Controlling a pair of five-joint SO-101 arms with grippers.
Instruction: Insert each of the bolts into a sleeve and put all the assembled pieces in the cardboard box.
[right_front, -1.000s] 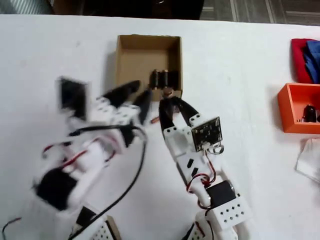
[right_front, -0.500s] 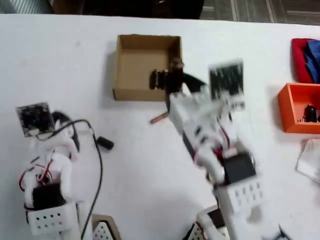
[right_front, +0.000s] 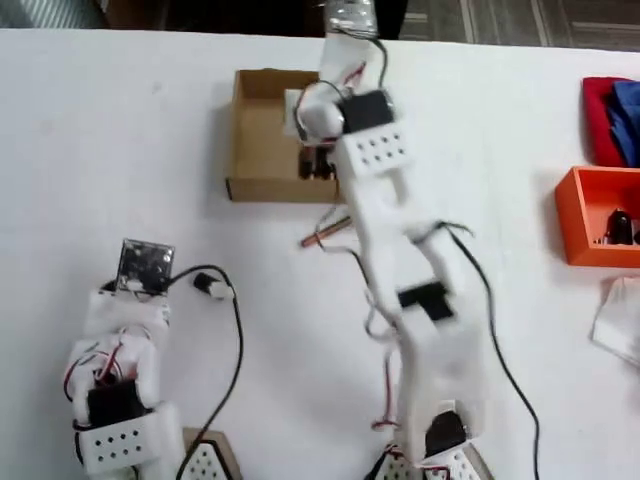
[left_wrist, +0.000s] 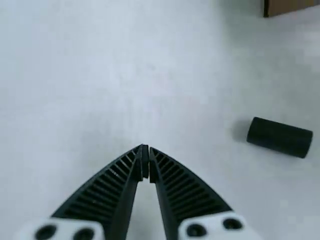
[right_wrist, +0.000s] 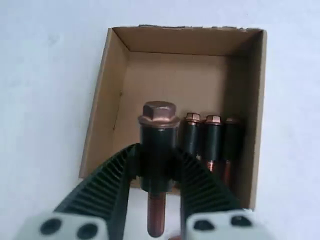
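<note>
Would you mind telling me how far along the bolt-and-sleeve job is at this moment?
Done: three copper bolts in black sleeves lie in the brown cardboard box. In hand: the right gripper is shut on a fourth sleeved bolt above the box. Left: one bare copper bolt lies just outside the box and one empty black sleeve near the shut left gripper; they need joining and boxing.

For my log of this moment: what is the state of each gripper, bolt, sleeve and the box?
right gripper, shut on held piece over the cardboard box
held piece, bolt seated in sleeve
left gripper, shut, empty
loose sleeve, lying on the table
loose bolt, lying on the table, unsleeved
cardboard box, open, three assembled pieces inside
</note>
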